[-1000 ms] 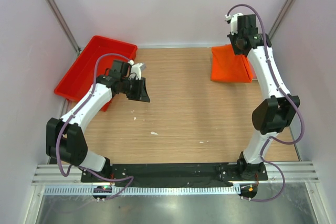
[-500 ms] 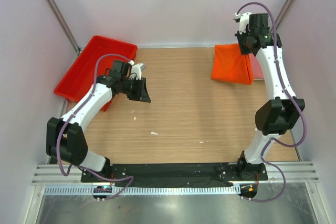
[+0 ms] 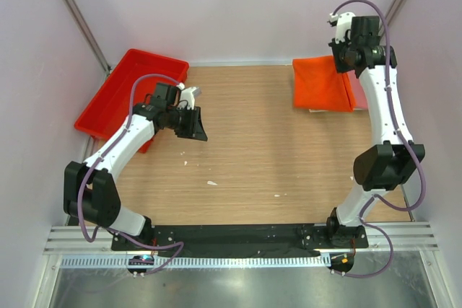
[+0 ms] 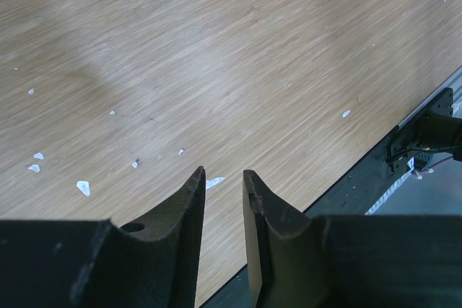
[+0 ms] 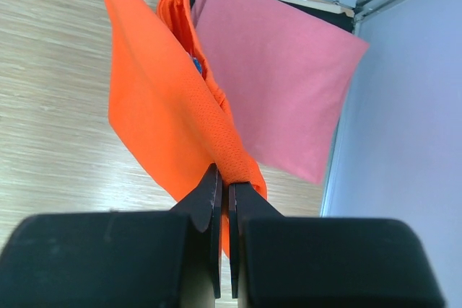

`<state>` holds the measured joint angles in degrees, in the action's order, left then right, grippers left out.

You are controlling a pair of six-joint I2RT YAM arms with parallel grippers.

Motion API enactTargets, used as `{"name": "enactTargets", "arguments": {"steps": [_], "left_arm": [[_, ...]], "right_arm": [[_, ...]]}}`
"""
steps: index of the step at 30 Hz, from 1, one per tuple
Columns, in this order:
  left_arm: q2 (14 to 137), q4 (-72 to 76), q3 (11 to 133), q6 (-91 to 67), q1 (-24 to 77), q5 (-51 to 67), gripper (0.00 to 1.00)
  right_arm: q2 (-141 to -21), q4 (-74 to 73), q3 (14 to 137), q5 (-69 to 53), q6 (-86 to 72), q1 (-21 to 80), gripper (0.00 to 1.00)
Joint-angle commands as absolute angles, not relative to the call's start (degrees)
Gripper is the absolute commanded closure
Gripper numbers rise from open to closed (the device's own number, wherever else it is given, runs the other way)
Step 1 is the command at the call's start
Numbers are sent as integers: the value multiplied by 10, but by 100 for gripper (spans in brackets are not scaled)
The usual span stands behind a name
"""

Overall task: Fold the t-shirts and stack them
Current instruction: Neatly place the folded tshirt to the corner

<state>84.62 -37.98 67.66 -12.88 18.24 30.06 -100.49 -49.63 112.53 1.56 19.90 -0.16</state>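
Note:
The orange t-shirt [image 3: 321, 84] hangs folded from my right gripper [image 3: 342, 63], high at the table's far right. In the right wrist view that gripper [image 5: 226, 178] is shut on a bunched edge of the orange cloth [image 5: 155, 106]. The pink t-shirt [image 5: 278, 70] lies flat and folded by the right wall, just beyond the hanging orange one. From above, only a thin strip of the pink shirt [image 3: 354, 90] shows beside the arm. My left gripper [image 3: 193, 124] hovers over bare wood at centre left. Its fingers [image 4: 224, 172] stand a little apart with nothing between them.
A red plastic tray [image 3: 115, 95] sits at an angle at the far left corner, close behind my left arm. Small white flecks [image 4: 83, 187] dot the wooden tabletop. Walls close in on both sides, and the right wall [image 5: 404, 142] is next to the pink shirt.
My right arm has swung right and back with the orange shirt, bringing it toward the right wall and the pink shirt. The left arm has not moved.

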Motion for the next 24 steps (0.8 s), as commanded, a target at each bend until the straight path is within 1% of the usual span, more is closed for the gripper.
{"name": "enactTargets", "arguments": {"steps": [1, 14, 21, 24], "left_arm": [[846, -366, 675, -127, 179, 317, 71], [848, -367, 675, -127, 179, 316, 71], [854, -369, 679, -124, 178, 312, 71], [858, -372, 680, -123, 178, 312, 72]], "right_arm": [[-964, -476, 1150, 7, 208, -20, 99], [-983, -468, 1157, 7, 214, -42, 99], [-1055, -452, 1210, 8, 212, -77, 99], [-1094, -449, 1230, -16, 204, -96, 99]]}}
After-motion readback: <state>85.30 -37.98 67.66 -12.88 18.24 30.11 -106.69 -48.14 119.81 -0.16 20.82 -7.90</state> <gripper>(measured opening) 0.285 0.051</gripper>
